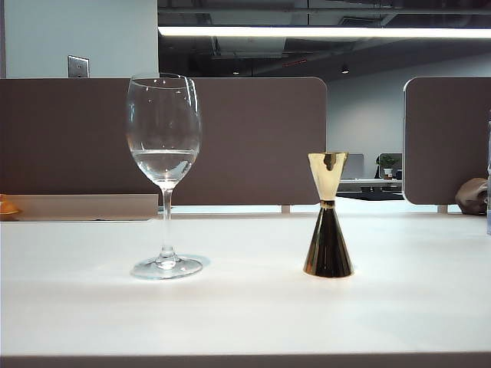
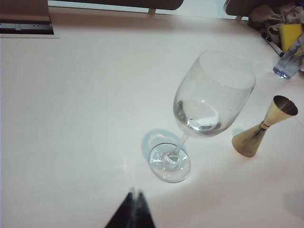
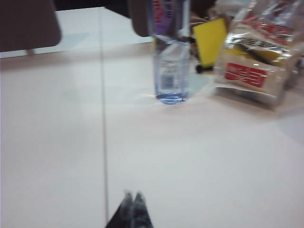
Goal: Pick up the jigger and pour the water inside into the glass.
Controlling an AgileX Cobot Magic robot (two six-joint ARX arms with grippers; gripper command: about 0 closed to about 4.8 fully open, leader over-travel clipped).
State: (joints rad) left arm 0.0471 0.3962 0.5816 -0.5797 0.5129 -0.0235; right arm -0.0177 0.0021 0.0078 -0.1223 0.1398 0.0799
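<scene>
Task looks essentially done, judging from layout: wine glass (image 1: pixel 163 172) stands upright on the white table (image 1: pixel 245 314) with a shallow pool of water (image 1: pixel 164 162) in the lower bowl, and the gold jigger (image 1: pixel 327 216) stands upright on the table just to the right of it in the exterior view, apart from the glass, not touching, nobody holding it. Can't see inside the jigger's top cup from the side; in the left wrist view its open mouth (image 2: pixel 285 104) looks dark, can't tell if any water is left. Nothing visibly remaining except maybe arms parking. No arm shows in the exterior view. Left gripper (image 2: pixel 133 209) sits at the near edge of its own view, fingers pressed together, empty, hanging above the table short of the glass foot (image 2: pixel 169 162), camera angled down at glass and jigger. Right gripper (image 3: pixel 131 210) also has fingers pressed together, holding nothing, low over bare table and facing away from the task things toward a clear plastic water bottle (image 3: pixel 170 57), a yellow sponge-like item (image 3: pixel 210 39) and a plastic snack bag (image 3: pixel 259 57); glass and jigger are not in that view. Right wrist picture is a bit blurred.
</scene>
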